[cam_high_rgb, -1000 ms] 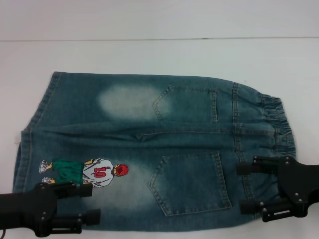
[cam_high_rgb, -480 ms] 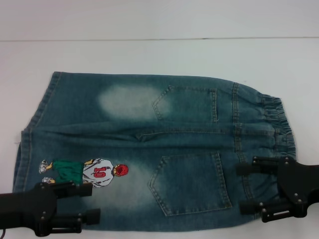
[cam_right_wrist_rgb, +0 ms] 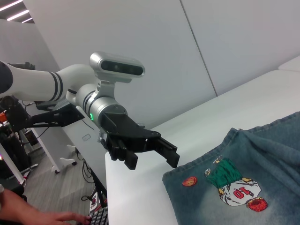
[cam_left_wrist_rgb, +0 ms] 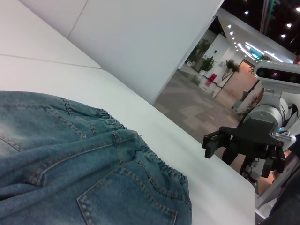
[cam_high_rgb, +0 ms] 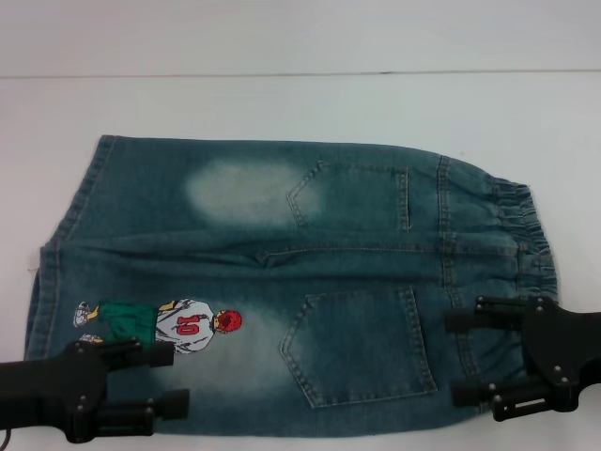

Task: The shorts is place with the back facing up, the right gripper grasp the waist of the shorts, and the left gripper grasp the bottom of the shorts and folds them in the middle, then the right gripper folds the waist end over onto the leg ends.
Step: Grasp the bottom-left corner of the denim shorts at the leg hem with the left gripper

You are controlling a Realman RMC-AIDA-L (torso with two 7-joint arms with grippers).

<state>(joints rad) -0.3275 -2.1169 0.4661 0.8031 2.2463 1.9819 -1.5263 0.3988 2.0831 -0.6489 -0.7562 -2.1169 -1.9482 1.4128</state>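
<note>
flat on the table (cam_high_rgb: 282,103), the shorts (cam_high_rgb: 282,282); left pincer (cam_high_rgb: 164,381) and right pincer (cam_high_rgb: 465,355) both gape wide, holding nothing.

An office lobby: potted plants (cam_left_wrist_rgb: 205,48), ceiling spotlights (cam_left_wrist_rgb: 247,12), white partitions (cam_right_wrist_rgb: 154,51).

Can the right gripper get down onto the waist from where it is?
Probably yes. The right gripper hangs open over the near end of the waist, with nothing lying on the band or between them.
</note>
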